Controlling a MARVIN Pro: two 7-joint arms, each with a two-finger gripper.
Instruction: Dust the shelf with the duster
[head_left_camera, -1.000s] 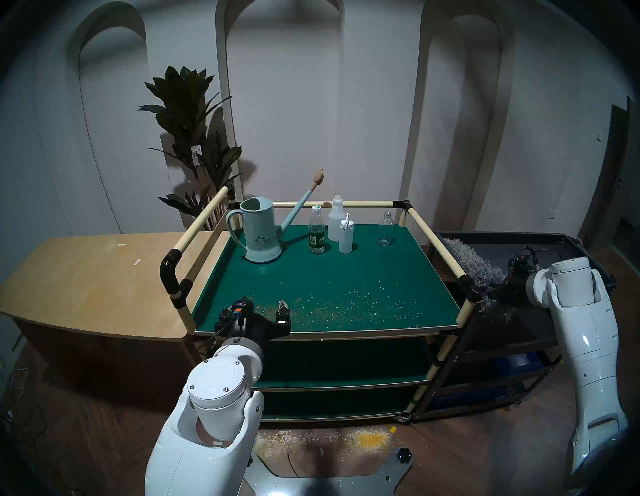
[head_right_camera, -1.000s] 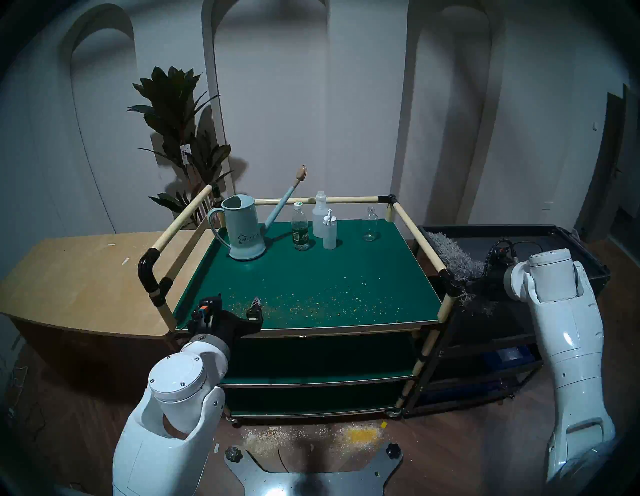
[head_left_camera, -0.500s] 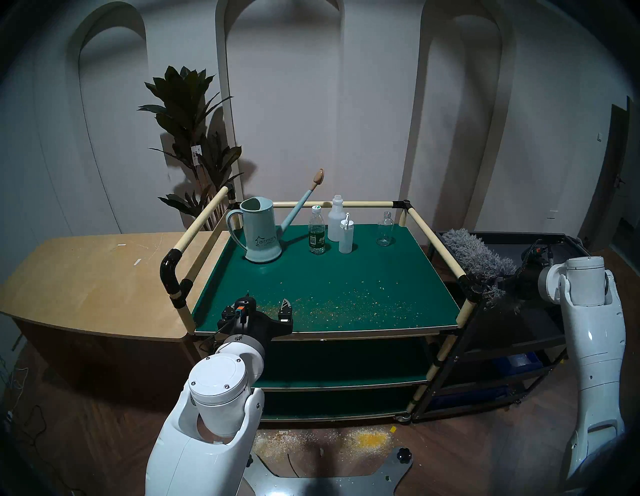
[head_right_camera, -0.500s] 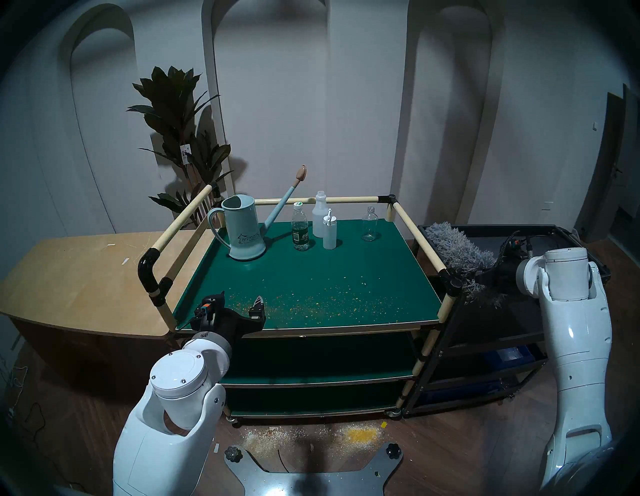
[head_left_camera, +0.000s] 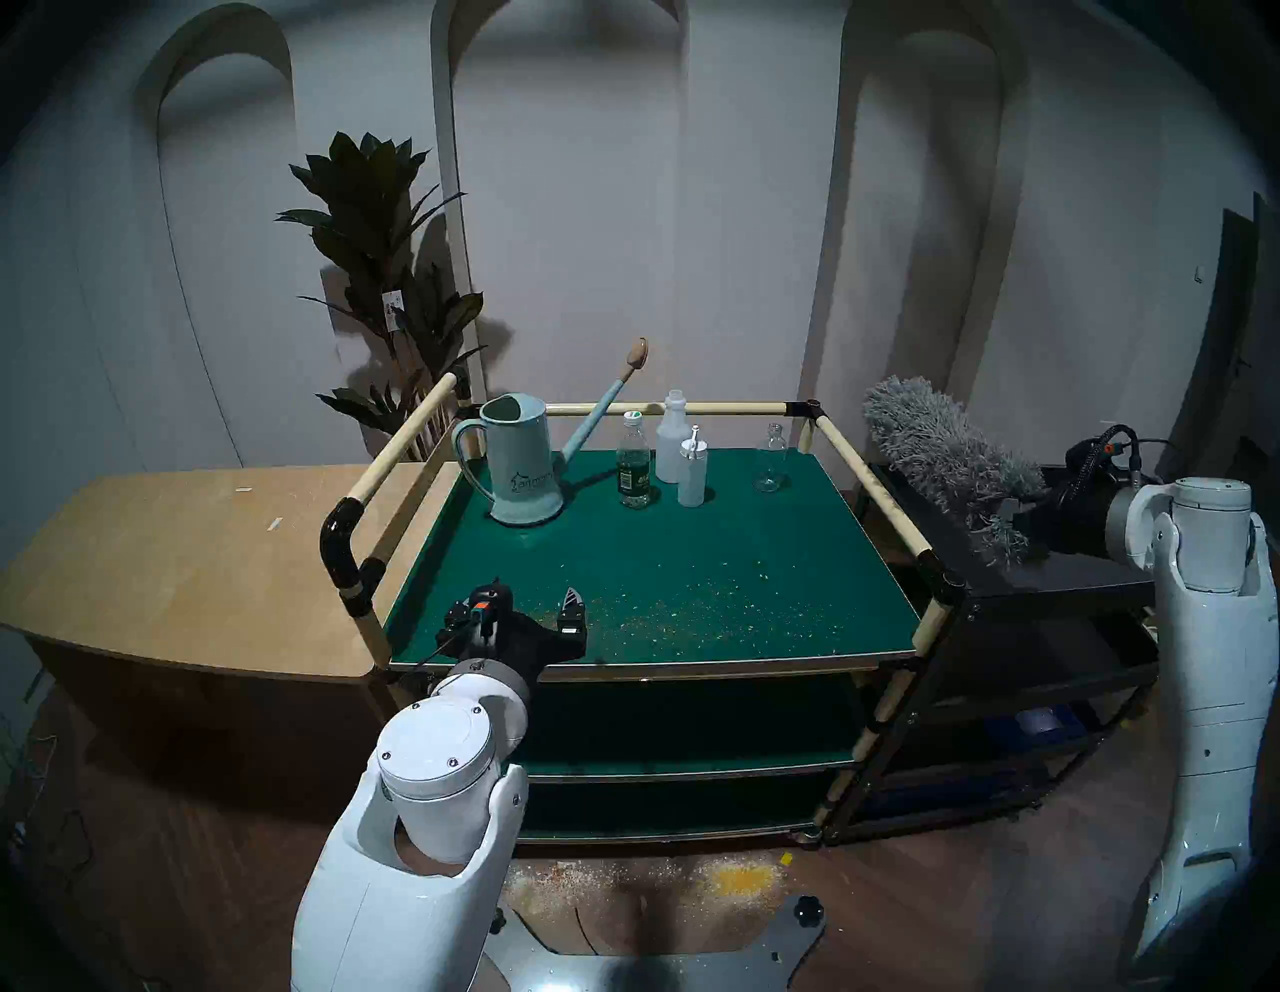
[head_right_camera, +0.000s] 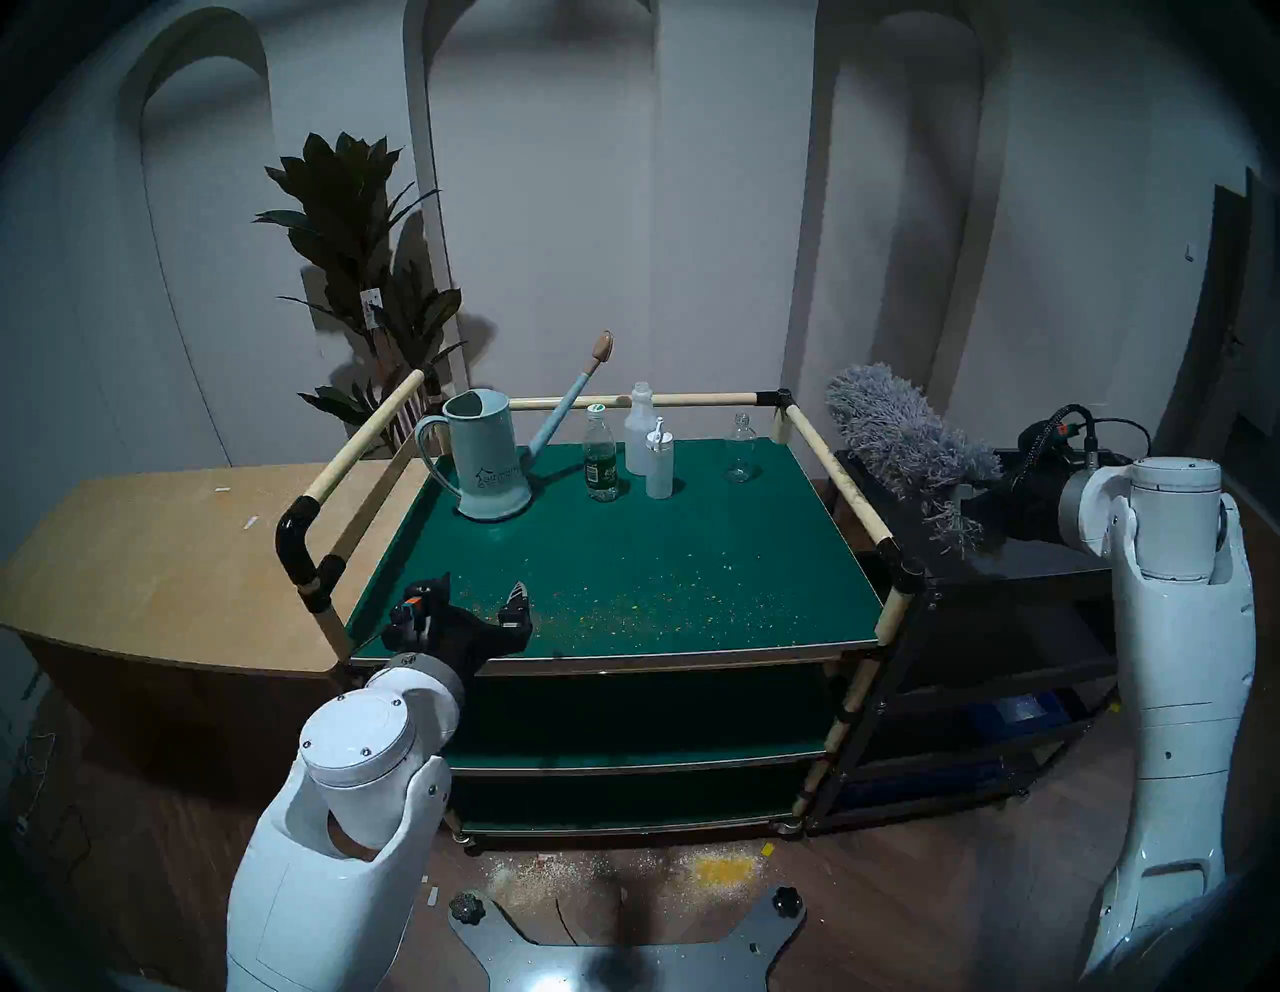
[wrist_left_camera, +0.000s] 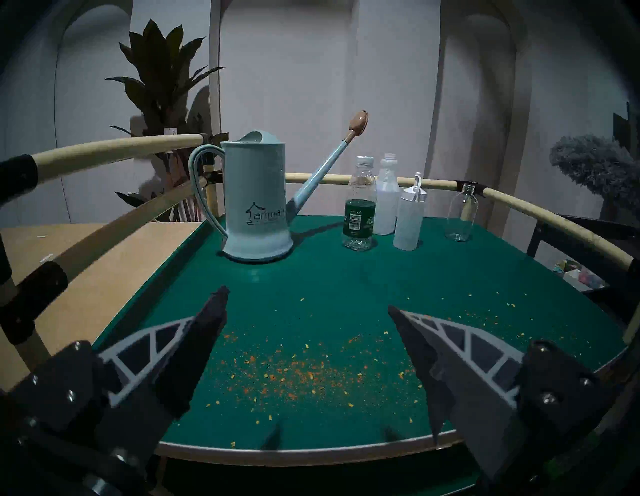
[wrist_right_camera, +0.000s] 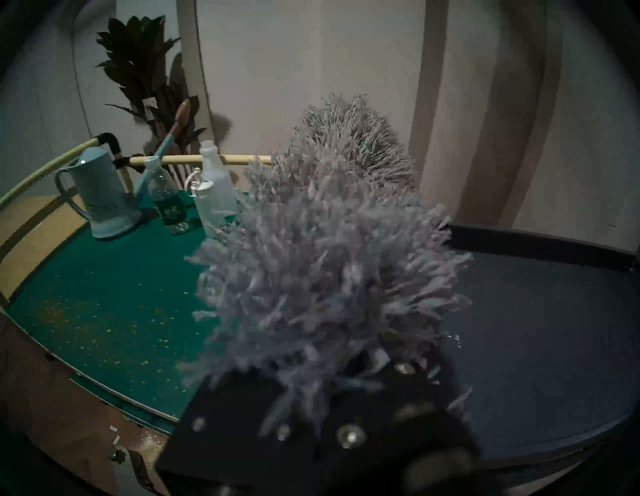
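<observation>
The shelf is the dark-green top board of the cream-tube cart, with yellow-orange crumbs scattered over its front half. The grey fluffy duster hangs in the air over the black cart, right of the shelf's right rail and above rail height. My right gripper is shut on its base, and in the right wrist view the duster hides the fingers. My left gripper is open and empty, low over the shelf's front left corner, as the left wrist view also shows.
A pale blue watering can, several bottles and a small glass bottle stand along the shelf's back. Cream rails fence its left, back and right sides. A black tray cart stands at the right, a wooden counter at the left.
My right arm has lifted the duster off the black cart's tray, up and a little right, so its head now stands above the rail. The left gripper has barely moved.
</observation>
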